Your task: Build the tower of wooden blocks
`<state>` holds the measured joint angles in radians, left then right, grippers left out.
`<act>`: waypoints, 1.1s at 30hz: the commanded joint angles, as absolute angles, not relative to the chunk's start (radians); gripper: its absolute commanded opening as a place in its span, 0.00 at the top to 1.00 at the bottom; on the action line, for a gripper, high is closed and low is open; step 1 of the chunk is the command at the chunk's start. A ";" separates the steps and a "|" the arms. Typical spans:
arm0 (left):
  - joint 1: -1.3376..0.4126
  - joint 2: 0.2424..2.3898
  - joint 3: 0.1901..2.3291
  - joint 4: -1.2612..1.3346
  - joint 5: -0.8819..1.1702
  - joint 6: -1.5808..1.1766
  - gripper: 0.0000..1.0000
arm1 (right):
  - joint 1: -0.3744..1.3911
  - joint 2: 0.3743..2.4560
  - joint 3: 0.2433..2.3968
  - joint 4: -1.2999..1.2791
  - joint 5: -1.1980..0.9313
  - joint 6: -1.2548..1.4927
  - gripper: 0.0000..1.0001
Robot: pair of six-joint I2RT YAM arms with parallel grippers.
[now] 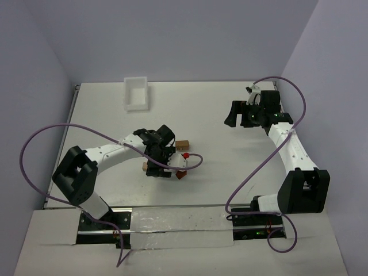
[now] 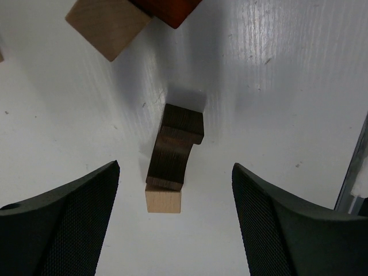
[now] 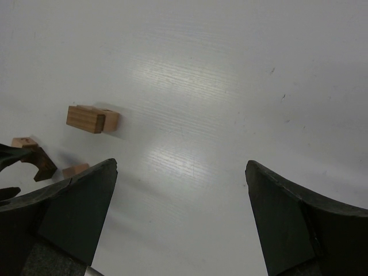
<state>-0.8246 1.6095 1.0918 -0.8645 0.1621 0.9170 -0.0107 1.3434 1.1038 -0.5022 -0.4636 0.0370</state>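
The dark brown block (image 2: 178,135) is being straddled, untouched, by the spread left tool (image 2: 175,169), seemingly for gripping. The right tool (image 3: 181,172) is being kept spread, well apart.

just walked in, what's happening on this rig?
Tower build, early stage; little looks properly stacked yet. The left gripper hangs open over a dark block, fingers either side and not touching it. That block's near end seems to rest on a small tan block. A bigger tan block and a red block lie loose just beyond. The right gripper is off to the right, open and empty. A white bin sits at the back.
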 commanded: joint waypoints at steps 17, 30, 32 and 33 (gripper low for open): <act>-0.958 1.777 1.137 -0.784 0.041 0.897 0.32 | -0.005 1.310 1.118 -0.507 -0.441 0.020 0.00; -0.962 1.753 1.166 -0.828 0.052 0.873 0.60 | -0.006 1.311 1.117 -0.501 -0.458 0.021 0.00; -0.960 1.730 1.178 -0.844 0.072 0.864 0.64 | -0.005 1.310 1.122 -0.499 -0.465 0.024 0.00; -0.960 1.729 1.182 -0.851 0.074 0.861 0.65 | -0.005 1.310 1.124 -0.499 -0.466 0.026 0.00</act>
